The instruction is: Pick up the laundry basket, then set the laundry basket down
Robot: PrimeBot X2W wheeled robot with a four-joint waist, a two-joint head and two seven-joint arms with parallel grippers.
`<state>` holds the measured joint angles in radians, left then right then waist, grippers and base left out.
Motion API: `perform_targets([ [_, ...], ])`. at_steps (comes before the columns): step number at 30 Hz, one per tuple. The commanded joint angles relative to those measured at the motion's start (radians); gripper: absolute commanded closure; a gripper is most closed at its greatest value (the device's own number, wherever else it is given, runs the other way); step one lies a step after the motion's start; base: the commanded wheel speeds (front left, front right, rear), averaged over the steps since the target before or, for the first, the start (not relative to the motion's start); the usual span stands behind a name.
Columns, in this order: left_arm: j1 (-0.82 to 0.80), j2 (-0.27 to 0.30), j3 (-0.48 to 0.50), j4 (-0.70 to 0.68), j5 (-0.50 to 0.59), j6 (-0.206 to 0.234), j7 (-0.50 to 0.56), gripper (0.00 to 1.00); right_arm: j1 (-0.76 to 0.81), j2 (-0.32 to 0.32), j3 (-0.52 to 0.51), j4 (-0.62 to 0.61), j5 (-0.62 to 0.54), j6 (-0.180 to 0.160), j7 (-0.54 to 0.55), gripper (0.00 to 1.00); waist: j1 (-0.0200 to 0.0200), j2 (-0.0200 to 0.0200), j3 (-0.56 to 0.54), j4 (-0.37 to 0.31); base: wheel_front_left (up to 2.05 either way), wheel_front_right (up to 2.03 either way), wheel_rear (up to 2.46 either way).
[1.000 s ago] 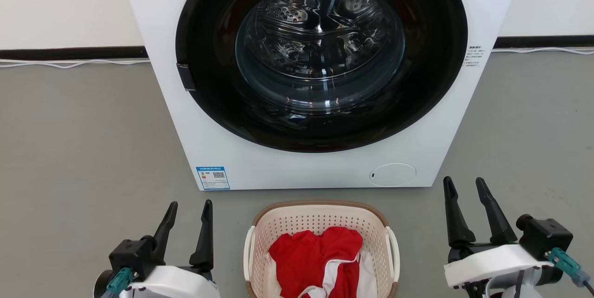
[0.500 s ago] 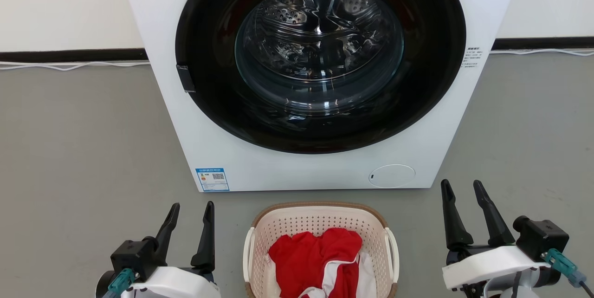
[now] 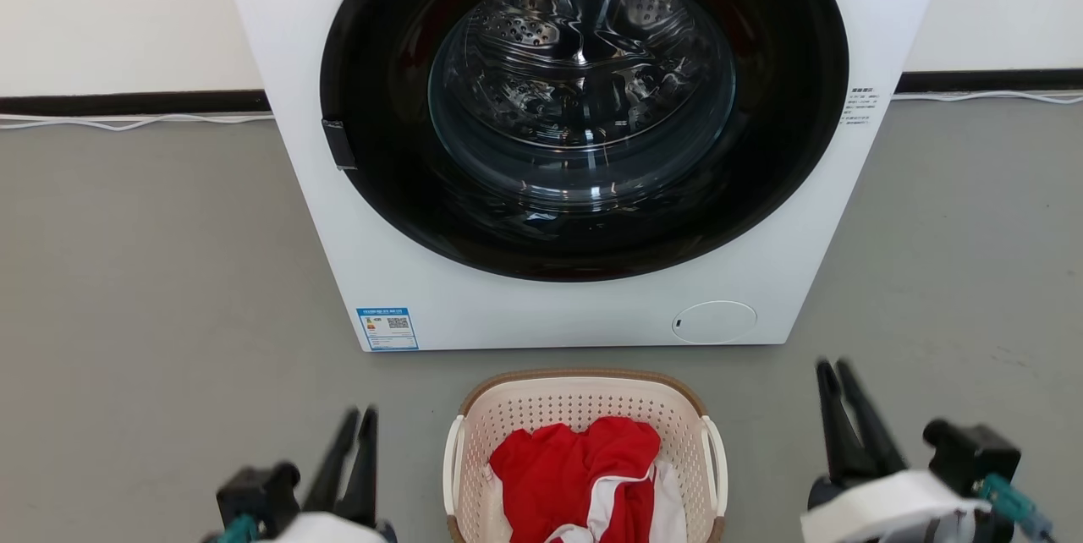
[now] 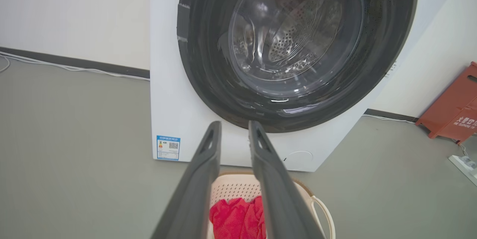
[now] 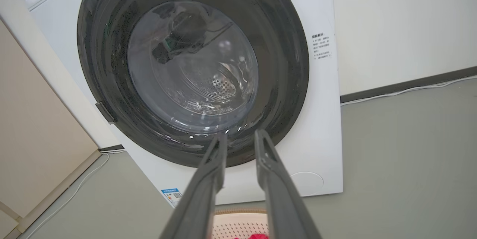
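Head view: a rounded cream perforated-plastic laundry basket [image 3: 584, 397] with a brown rim sits between the left gripper [image 3: 360, 416] and right gripper [image 3: 832, 367]. Both are empty, fingers narrowly parted.

Left wrist view: the basket lies just below the fingers.

Right wrist view: its rim sits beneath the fingers.

Lifting evenly by both white side handles [image 3: 453, 458] would probably keep it level.

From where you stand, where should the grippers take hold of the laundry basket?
Best take the laundry basket by its two white side handles: left gripper on the left handle from the left, right gripper on the right handle from the right. Both handles bow out clear of the walls, and the basket sits between the grippers.
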<state>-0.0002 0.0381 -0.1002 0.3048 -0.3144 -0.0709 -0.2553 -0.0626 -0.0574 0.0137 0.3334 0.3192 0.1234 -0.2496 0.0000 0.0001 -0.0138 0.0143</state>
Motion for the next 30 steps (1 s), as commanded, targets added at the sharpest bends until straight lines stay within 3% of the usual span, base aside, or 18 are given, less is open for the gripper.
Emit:
perform_targets([
  [1, -0.005, 0.001, 0.004, -0.002, -0.012, -0.001, 0.004, 1.00, -0.004, -0.001, -0.002, -0.003, 0.012, 0.000, 0.004, 1.00, 0.0000, -0.0001, 0.000, 0.000, 0.00, 0.00, 0.00],
  [7, -0.009, 0.001, 0.014, -0.005, -0.075, -0.003, 0.023, 1.00, -0.005, 0.000, -0.009, -0.008, 0.075, 0.000, 0.023, 1.00, 0.0022, -0.0001, -0.001, -0.001, 0.00, 0.00, 0.00],
  [10, -0.012, 0.001, 0.021, -0.007, -0.116, -0.005, 0.034, 1.00, -0.006, 0.000, -0.013, -0.010, 0.116, 0.001, 0.034, 1.00, 0.0002, -0.0001, 0.001, -0.001, 0.00, 0.00, 0.00],
  [30, -0.028, 0.003, 0.052, -0.016, -0.313, -0.014, 0.089, 1.00, -0.013, 0.001, -0.031, -0.024, 0.312, 0.002, 0.088, 1.00, 0.0000, -0.0001, 0.004, -0.003, 0.00, 0.00, 0.00],
])
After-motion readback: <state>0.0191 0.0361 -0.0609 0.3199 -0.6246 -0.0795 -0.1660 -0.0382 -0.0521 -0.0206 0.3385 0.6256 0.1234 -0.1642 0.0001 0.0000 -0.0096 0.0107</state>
